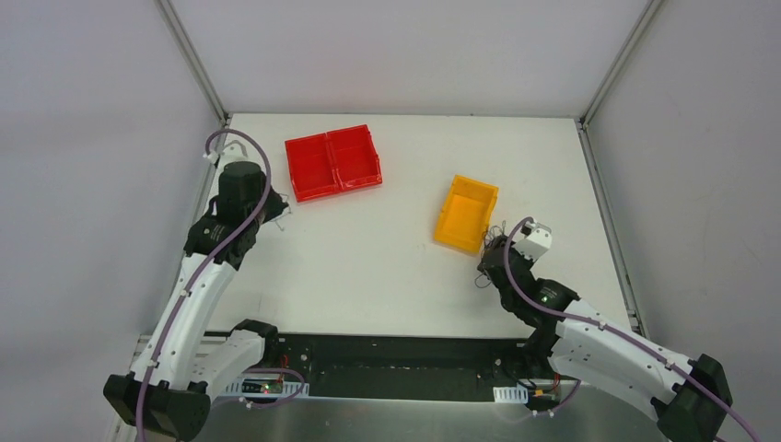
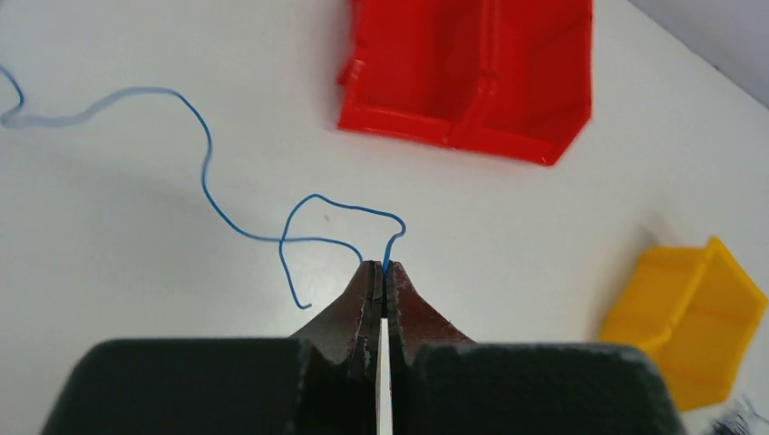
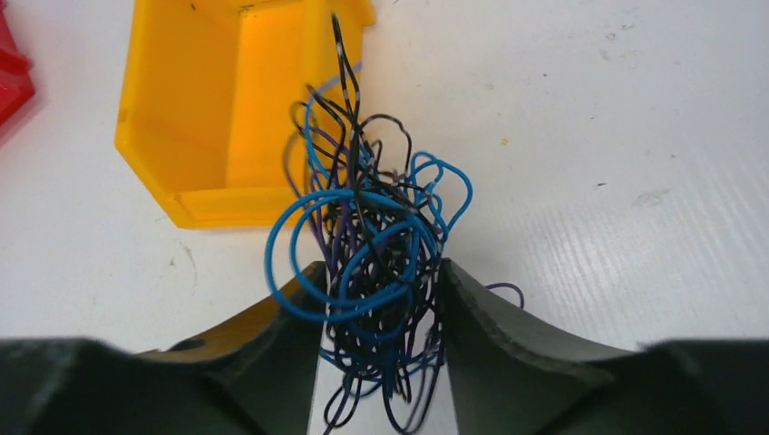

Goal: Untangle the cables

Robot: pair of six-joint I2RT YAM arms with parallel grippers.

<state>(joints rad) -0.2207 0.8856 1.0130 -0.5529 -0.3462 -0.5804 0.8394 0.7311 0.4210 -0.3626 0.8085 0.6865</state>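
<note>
L gripper (image 2: pixel 383 272) pinched shut on one blue wire (image 2: pixel 209 172), which lies apart on the table (image 2: pixel 136 344) near the red bin (image 2: pixel 472 82). R gripper (image 3: pixel 379 267) jaws part-spread round the tangle (image 3: pixel 363 208) by the yellow bin (image 3: pixel 199 109); grip unclear. Most wires knotted, so prob. early.

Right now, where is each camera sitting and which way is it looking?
Top camera: above and behind the arms, looking down on the table; both arms show, left gripper and right gripper too.
Left wrist camera: on the left arm, looking along its fingers, pinched on a blue wire, toward the red bin.
Right wrist camera: on the right arm, looking past its fingers, either side of the tangled bundle, toward the yellow bin.
Shared: both wrist views catch the yellow bin.
</note>
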